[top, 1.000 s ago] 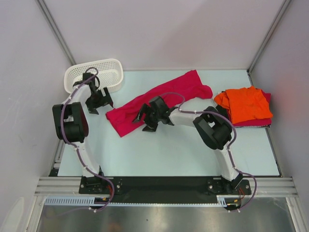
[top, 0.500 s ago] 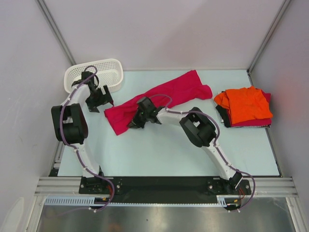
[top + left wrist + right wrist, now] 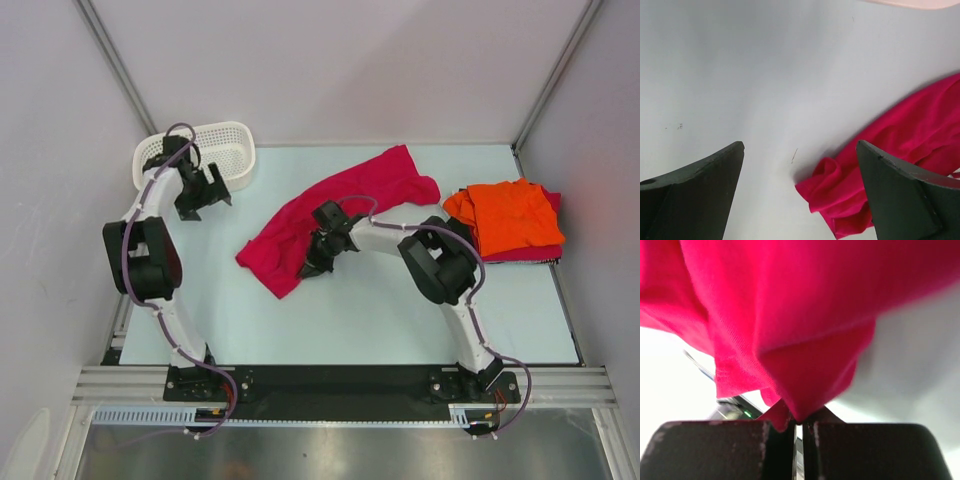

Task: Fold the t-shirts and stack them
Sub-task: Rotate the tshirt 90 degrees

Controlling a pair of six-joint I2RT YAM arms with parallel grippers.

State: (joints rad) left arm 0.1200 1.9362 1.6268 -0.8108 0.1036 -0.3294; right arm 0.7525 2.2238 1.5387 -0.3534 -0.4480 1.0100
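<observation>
Right gripper (image 3: 797,427): jaws pinched tight on a fold of the loose crimson t-shirt (image 3: 345,200); cloth hangs from the pinch in the wrist view. The shirt lies diagonally across the middle of the worktop (image 3: 380,320), bunched at its near-left end.

Left gripper (image 3: 197,200): jaws spread wide, grasping nothing. It hovers near the far-left corner, apart from the shirt.

Step in hand (judged): opening the shirt out flat ahead of folding. To do it well, the left gripper should take a second edge point so the cloth is tensioned between two grips. The lift should stay low, and the drag should steer away from the stack.

Containers: white mesh basket (image 3: 238,135) at the far-left corner; no cloth shows in its visible part, the left arm hiding some.

Stack at the right edge: orange t-shirt (image 3: 510,215) folded atop another crimson one (image 3: 540,254).
</observation>
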